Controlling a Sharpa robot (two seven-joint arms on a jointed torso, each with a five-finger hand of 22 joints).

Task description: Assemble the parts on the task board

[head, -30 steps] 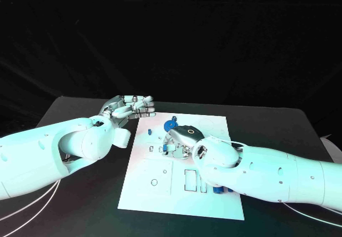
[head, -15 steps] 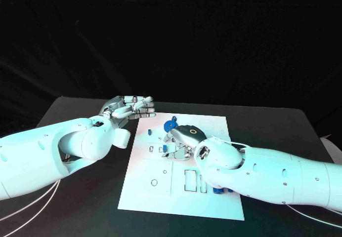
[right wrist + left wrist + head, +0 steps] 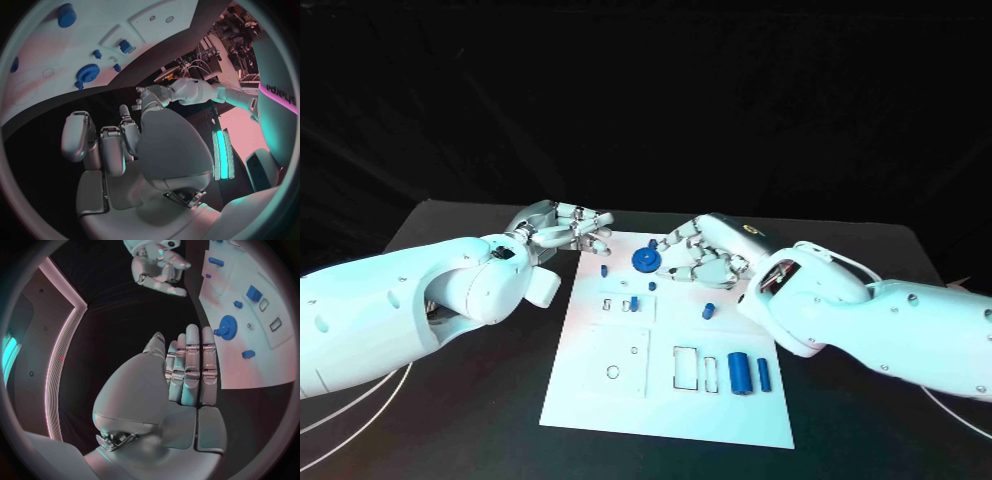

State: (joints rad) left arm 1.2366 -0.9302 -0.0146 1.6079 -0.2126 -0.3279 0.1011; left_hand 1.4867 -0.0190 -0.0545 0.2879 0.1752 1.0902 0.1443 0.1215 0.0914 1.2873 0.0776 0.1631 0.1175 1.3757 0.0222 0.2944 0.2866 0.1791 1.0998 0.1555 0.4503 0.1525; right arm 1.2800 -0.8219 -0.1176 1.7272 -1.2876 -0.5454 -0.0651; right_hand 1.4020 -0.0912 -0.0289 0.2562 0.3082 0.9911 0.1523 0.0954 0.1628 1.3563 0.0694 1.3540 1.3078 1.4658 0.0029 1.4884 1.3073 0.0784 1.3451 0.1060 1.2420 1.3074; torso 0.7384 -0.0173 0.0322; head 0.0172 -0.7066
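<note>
right hand point(image 3: 708, 250) lifted off task board point(image 3: 668, 390), empty, fingers loosely curled, left hand point(image 3: 567, 222) empty, fingers together

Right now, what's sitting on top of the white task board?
On the task board: a blue gear, two blue cylinders lying on their sides by rectangular slots, and a few small blue pieces. The right hand hovers over its far edge, covering whatever lies beneath.

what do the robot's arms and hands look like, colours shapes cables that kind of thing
Both arms are bulky, smooth, rounded white shells with small dark screw dots. The left arm has thin white cables trailing beneath it near the picture's lower left; the right arm has a thin cable looping by its wrist. The left hand and right hand are silver metal, with segmented fingers and broad smooth palm housings.
</note>
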